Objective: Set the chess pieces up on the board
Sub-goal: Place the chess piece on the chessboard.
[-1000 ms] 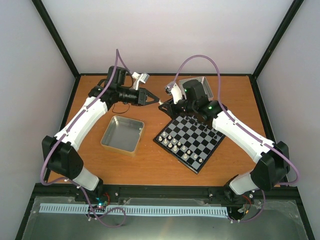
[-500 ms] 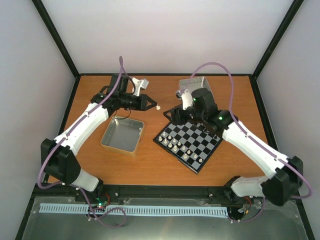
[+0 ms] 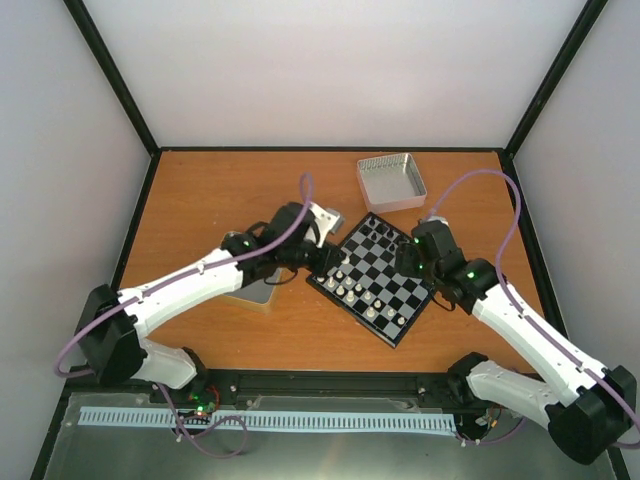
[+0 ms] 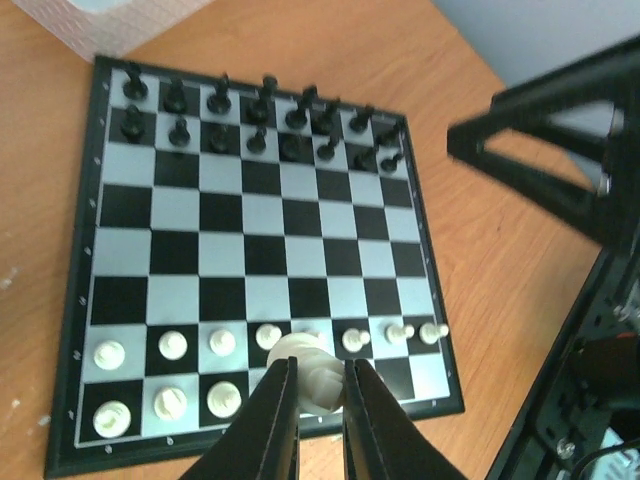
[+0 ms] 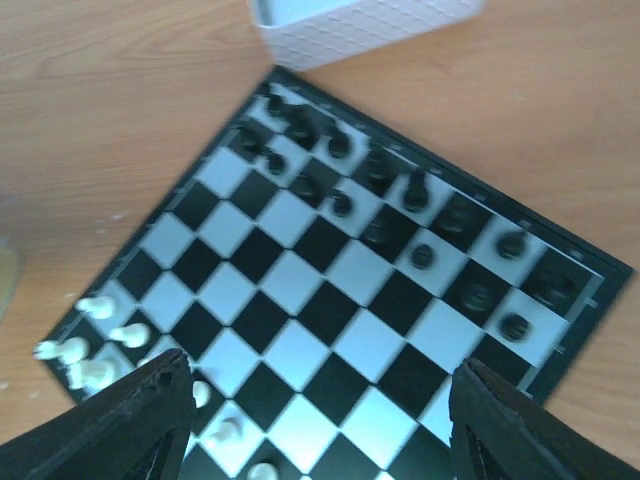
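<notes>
Setup of the cream-white side looks well along but unfinished. In the left wrist view the board [image 4: 250, 250] fills most of the frame. The black chessmen [image 4: 260, 120] fill two ranks across its top. The white chess pieces [image 4: 175, 345] stand along its bottom.

The white front rank shows seven small men in a line. One square of that rank is hidden behind the left claw [image 4: 318, 366], so it cannot be told whether that rank is complete. Behind it, three larger white men stand at the lower left of the frame. The back-rank squares toward the lower right look bare.

The left claw is clamped on a white chessman [image 4: 308, 352] and holds it over the middle of that back rank. Whether its base touches the square cannot be told.

The right claw [image 5: 320, 365] stands with its fingers [image 5: 140, 420] wide apart and holds nothing. It hangs over the middle of the board [image 5: 330, 330], with the black men [image 5: 400, 190] in the upper part of its view.

From above, the board [image 3: 395, 280] sits at the centre of the table [image 3: 200, 190]. A silver tray [image 3: 392, 182] lies just beyond it, toward the top of the frame.

By this reading, what remains is the held man and roughly four more back-rank pieces.
</notes>
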Robot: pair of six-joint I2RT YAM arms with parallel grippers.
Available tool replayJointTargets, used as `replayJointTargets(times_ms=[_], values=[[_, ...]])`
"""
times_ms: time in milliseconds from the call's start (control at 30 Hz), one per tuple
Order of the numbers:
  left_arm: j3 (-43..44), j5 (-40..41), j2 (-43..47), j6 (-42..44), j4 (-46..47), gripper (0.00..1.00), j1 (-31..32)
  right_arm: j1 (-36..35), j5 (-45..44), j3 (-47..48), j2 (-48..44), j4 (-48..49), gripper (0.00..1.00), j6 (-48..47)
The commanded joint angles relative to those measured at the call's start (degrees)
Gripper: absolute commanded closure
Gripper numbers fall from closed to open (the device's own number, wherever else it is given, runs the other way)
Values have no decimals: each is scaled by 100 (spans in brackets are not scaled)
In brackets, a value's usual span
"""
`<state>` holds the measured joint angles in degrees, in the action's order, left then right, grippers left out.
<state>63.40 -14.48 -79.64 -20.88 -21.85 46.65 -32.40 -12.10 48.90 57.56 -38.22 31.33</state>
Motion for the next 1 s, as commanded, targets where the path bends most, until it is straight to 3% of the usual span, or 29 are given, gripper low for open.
replayJointTargets(times_ms=[0, 100, 300, 733, 967], values=[[-178, 1099, 7, -54, 242, 99, 700, 316, -701, -403, -422, -239, 31, 791], [-215, 1531, -40, -131, 252, 99, 1117, 473, -724, -600, -610, -248, 31, 952], [-663, 1642, -144, -207, 946, 99, 1586, 760, -833, -994, -850, -127, 31, 1092], [-1105, 1501, -368, -380, 1547, 99, 1912, 1144, -808, -1441, -1712, -170, 30, 1281], [-1145, 1945, -604, -403, 1550, 99, 2150, 1153, -708, -1560, -1755, -161, 30, 1262]])
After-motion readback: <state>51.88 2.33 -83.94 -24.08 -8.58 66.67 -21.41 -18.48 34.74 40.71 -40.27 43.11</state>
